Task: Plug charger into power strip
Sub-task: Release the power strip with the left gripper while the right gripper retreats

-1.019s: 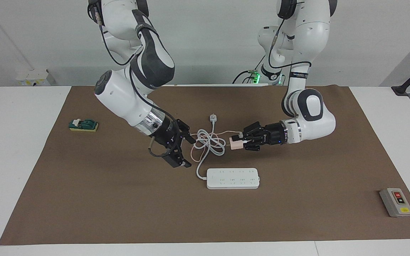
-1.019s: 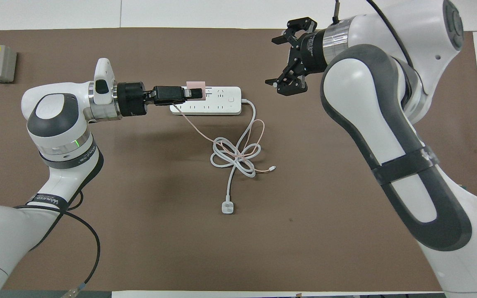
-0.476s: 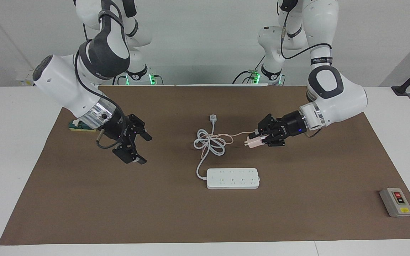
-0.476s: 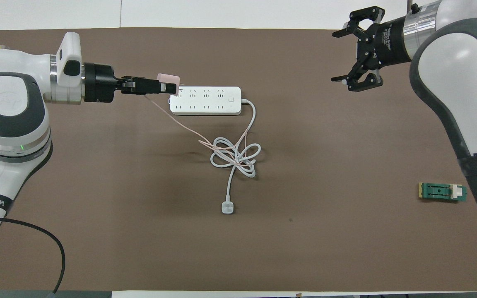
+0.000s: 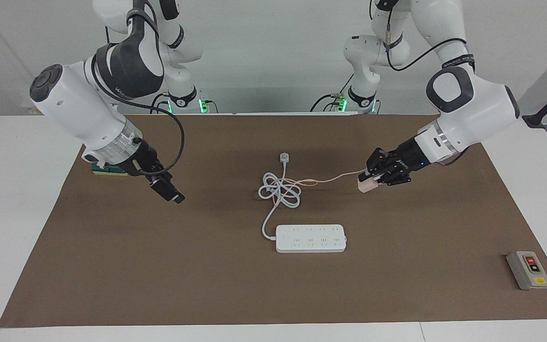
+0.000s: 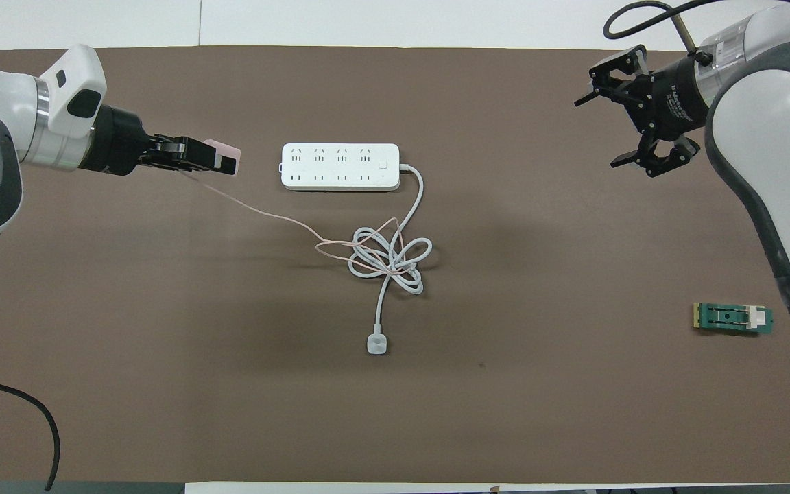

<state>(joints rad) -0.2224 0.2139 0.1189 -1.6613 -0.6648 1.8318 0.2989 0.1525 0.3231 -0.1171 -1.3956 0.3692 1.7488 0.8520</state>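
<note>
The white power strip (image 5: 310,238) (image 6: 340,166) lies flat on the brown mat, sockets up. Its thick white cord is coiled (image 5: 279,191) (image 6: 388,257) nearer to the robots. My left gripper (image 5: 371,181) (image 6: 225,159) is shut on the pale pink charger (image 5: 365,185) (image 6: 222,147), high over the mat and apart from the strip, toward the left arm's end. The thin pink cable (image 5: 333,179) (image 6: 265,214) runs from the charger into the coil. My right gripper (image 5: 171,194) (image 6: 595,134) is open and empty, raised over the mat toward the right arm's end.
The cord's small white plug (image 5: 283,157) (image 6: 376,343) lies nearer to the robots than the coil. A green and yellow block (image 5: 111,167) (image 6: 733,318) sits at the right arm's end. A grey button box (image 5: 528,270) sits at the left arm's end.
My left gripper has carried the charger away from over the strip toward the left arm's end, pulling the pink cable out straighter. My right arm has swung back toward its own end.
</note>
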